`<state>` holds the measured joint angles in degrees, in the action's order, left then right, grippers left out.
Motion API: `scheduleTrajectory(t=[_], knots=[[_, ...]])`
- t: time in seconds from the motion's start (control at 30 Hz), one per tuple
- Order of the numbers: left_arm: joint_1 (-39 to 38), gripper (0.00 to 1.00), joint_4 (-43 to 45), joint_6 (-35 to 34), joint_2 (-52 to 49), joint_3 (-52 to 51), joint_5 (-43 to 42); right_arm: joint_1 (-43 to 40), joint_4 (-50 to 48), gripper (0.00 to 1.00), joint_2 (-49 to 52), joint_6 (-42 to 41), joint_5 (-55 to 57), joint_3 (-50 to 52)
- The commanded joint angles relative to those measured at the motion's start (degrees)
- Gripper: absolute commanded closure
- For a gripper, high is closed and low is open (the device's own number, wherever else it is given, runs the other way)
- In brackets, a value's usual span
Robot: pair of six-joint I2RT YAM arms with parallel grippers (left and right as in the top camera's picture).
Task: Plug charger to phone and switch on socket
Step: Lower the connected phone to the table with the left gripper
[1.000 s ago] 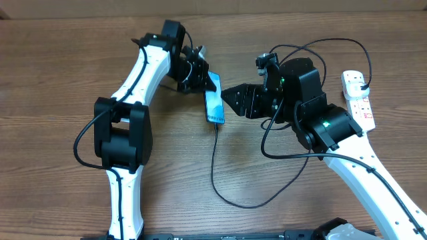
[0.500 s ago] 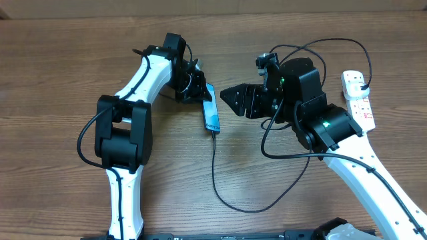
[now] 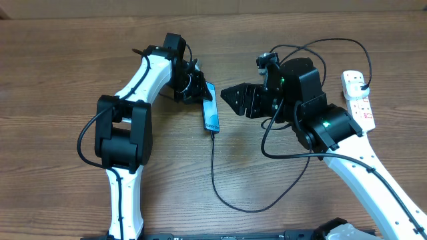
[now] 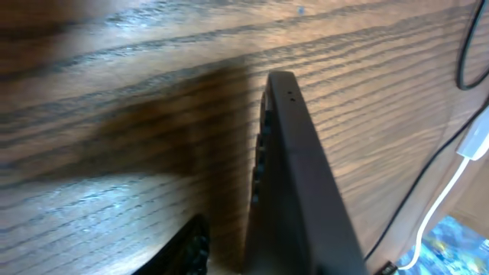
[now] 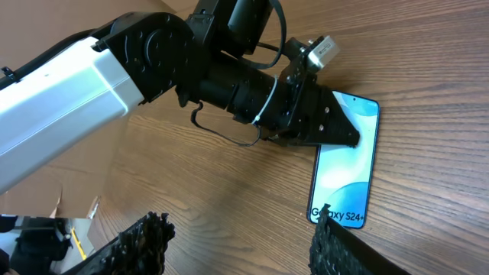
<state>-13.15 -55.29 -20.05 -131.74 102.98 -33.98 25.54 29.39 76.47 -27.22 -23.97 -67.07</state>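
The phone (image 3: 211,111) lies tilted on the wooden table with its light-blue screen up; it also shows in the right wrist view (image 5: 344,164). The charger's black cable (image 3: 215,173) meets its near end, loops over the table and runs to the black plug (image 3: 364,85) in the white socket (image 3: 358,101) at far right. My left gripper (image 3: 197,88) is at the phone's far end. In the left wrist view one finger (image 4: 195,244) stands apart from the phone's dark side (image 4: 298,176); the other is hidden. My right gripper (image 5: 241,244) is open and empty, right of the phone.
My right arm (image 3: 313,113) stretches between the phone and the socket, with the cable looping around and over it. My left arm (image 3: 133,100) crosses the table's left half. A cardboard edge (image 5: 69,214) shows in the right wrist view.
A second ago the phone was tilted in my left gripper; it has come down a little to the left and is still tilted. My left gripper has started to open in the last half second.
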Motion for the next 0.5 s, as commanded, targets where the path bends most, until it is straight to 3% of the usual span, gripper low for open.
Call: scheduleTrajectory(t=[0.0,0.47], knots=[[-0.39,0.67,-0.31,-0.72,-0.15,-0.20,2.01,-0.22,-0.31,0.38,0.13,0.02,0.61,-0.39],[-1.33,0.65,-0.26,-0.72,-0.15,-0.20,4.59,-0.22,0.31,0.37,0.13,0.02,1.03,-0.39]])
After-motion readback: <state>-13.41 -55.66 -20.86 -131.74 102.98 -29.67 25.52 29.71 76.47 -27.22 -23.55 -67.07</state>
